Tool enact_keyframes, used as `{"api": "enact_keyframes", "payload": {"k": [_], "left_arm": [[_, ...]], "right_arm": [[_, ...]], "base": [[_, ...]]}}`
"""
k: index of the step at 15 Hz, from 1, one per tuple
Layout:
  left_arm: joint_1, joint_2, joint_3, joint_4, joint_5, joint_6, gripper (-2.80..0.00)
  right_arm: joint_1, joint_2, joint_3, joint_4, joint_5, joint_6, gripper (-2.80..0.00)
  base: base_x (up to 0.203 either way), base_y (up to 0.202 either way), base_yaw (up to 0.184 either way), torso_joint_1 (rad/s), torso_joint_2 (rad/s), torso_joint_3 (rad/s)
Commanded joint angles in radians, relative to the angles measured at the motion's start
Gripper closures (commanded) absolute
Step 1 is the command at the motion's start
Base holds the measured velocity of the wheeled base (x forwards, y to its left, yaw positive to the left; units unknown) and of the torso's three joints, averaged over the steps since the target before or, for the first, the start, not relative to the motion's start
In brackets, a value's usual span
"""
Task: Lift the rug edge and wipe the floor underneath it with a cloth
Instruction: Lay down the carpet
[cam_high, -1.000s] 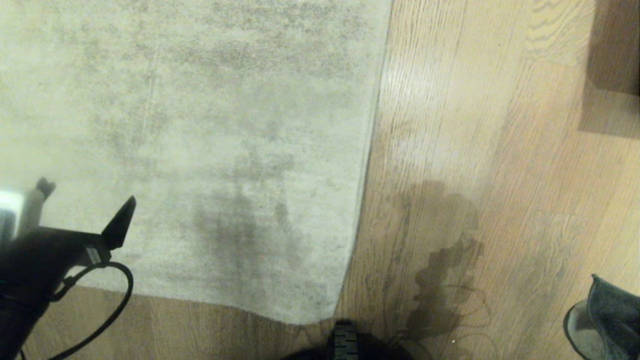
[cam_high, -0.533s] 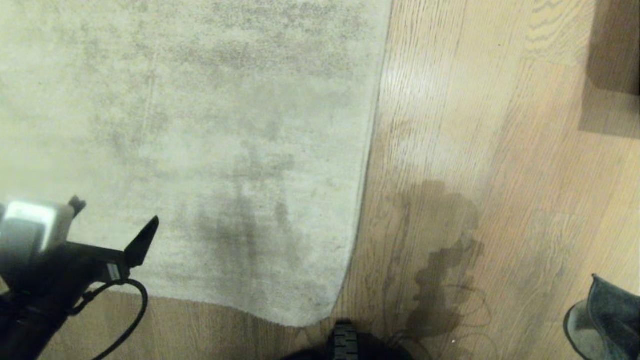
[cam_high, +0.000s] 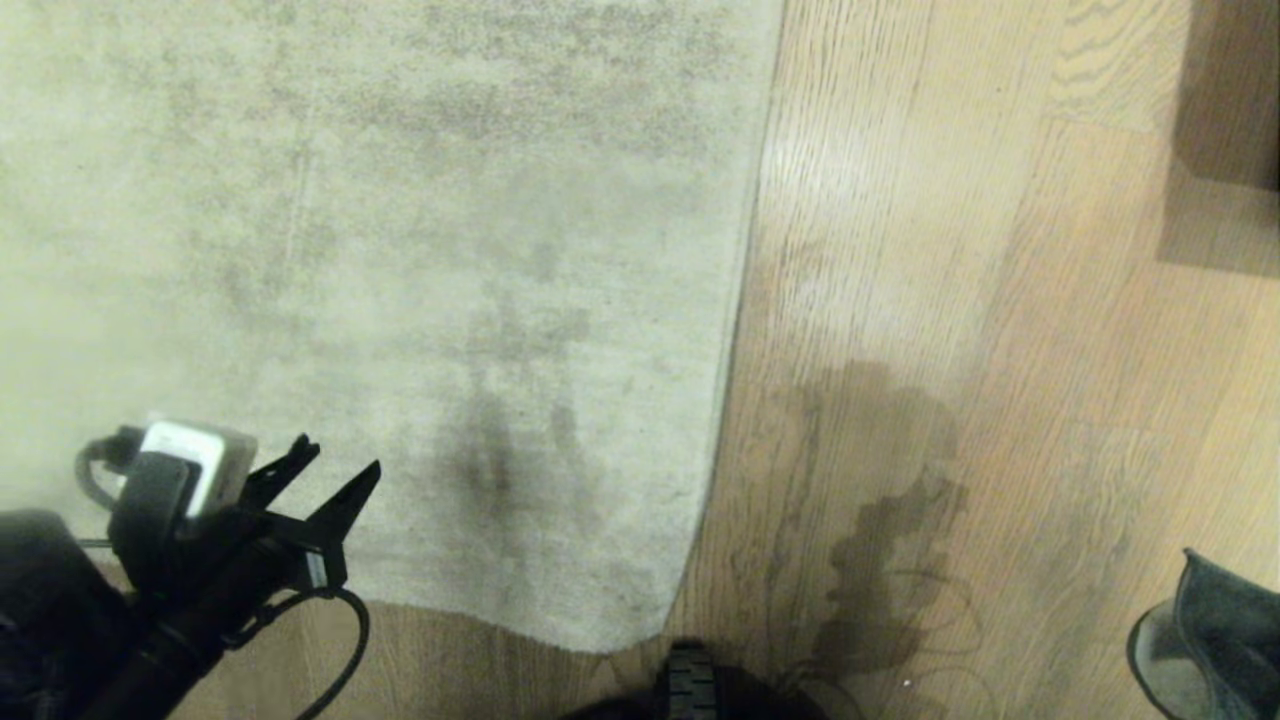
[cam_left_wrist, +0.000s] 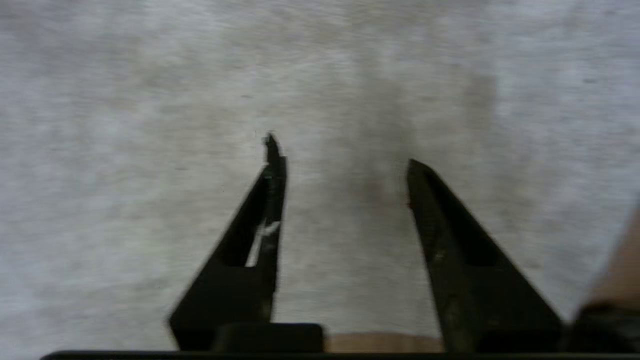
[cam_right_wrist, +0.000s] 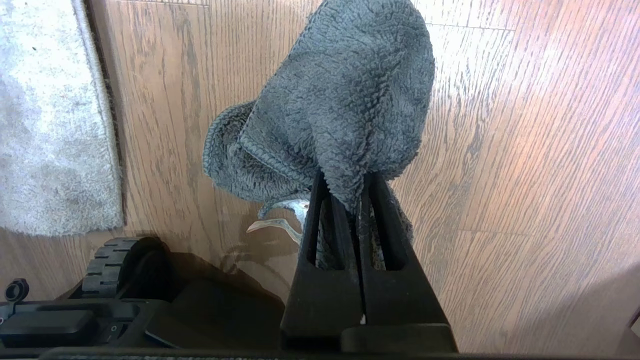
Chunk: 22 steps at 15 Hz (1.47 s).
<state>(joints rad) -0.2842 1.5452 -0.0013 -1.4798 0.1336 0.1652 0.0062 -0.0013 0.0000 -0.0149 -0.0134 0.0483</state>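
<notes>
The pale grey-beige rug (cam_high: 420, 250) covers the left of the head view; its near edge (cam_high: 470, 615) and rounded corner lie flat on the wood floor (cam_high: 900, 250). My left gripper (cam_high: 340, 458) hovers over the rug just inside that near edge, open, with only rug pile between its fingers (cam_left_wrist: 270, 200). In the left wrist view the gripper (cam_left_wrist: 342, 155) points across the rug (cam_left_wrist: 150, 100), with a strip of floor (cam_left_wrist: 380, 342) behind it. My right gripper (cam_right_wrist: 346, 180) is shut on the dark grey-green cloth (cam_right_wrist: 345, 90), which hangs above the floor (cam_right_wrist: 525, 150); the cloth (cam_high: 1215, 640) shows at the head view's lower right.
My base's black wheel (cam_high: 690, 680) sits by the rug corner, also seen as the wheel (cam_right_wrist: 107, 260) in the right wrist view. A dark block (cam_high: 1230, 100) stands on the floor at the far right. A black cable (cam_high: 345, 640) loops off the left wrist.
The left gripper has moved right along the rug's near edge, and its jaws have narrowed from wide apart. The right arm and cloth have stayed still.
</notes>
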Motion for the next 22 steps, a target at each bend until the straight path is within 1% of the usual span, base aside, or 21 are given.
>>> {"api": "enact_keyframes", "payload": {"k": [1,3,5,8,11,12,16,20,22], "left_arm": [[-0.023,0.015,0.001,-0.008,0.001,0.003,0.00],[-0.034,0.010,0.001,-0.008,-0.001,0.010,0.00],[-0.079,0.001,0.001,-0.008,0.001,0.003,0.00],[-0.124,-0.005,0.001,-0.006,-0.001,0.003,0.00],[-0.195,0.029,0.001,-0.005,-0.002,0.000,0.00],[-0.215,0.045,0.000,-0.005,-0.002,-0.001,0.00],[-0.249,0.128,-0.020,-0.008,-0.002,-0.006,0.00],[-0.299,0.266,-0.021,-0.012,-0.003,-0.023,0.00],[-0.321,0.352,-0.023,-0.039,-0.018,-0.030,0.00]], "right_arm": [[0.000,0.001,0.000,0.000,0.000,0.001,0.00],[0.000,0.001,0.000,0.000,0.000,0.001,0.00],[0.000,0.001,0.000,0.000,0.000,-0.001,0.00],[0.000,0.001,0.000,0.000,0.000,0.001,0.00],[0.000,0.001,0.000,0.000,0.000,0.001,0.00],[0.000,0.001,0.000,0.000,0.000,0.001,0.00],[0.000,0.001,0.000,0.000,0.000,-0.001,0.00],[0.000,0.001,0.000,0.000,0.000,0.001,0.00],[0.000,0.001,0.000,0.000,0.000,0.001,0.00]], "base": [[0.000,0.000,0.000,0.000,0.00,0.000],[0.000,0.000,0.000,0.000,0.00,0.000],[0.000,0.000,0.000,0.000,0.00,0.000],[0.000,0.000,0.000,0.000,0.00,0.000],[0.000,0.000,0.000,0.000,0.00,0.000],[0.000,0.000,0.000,0.000,0.00,0.000],[0.000,0.000,0.000,0.000,0.00,0.000],[0.000,0.000,0.000,0.000,0.00,0.000],[0.000,0.000,0.000,0.000,0.00,0.000]]}}
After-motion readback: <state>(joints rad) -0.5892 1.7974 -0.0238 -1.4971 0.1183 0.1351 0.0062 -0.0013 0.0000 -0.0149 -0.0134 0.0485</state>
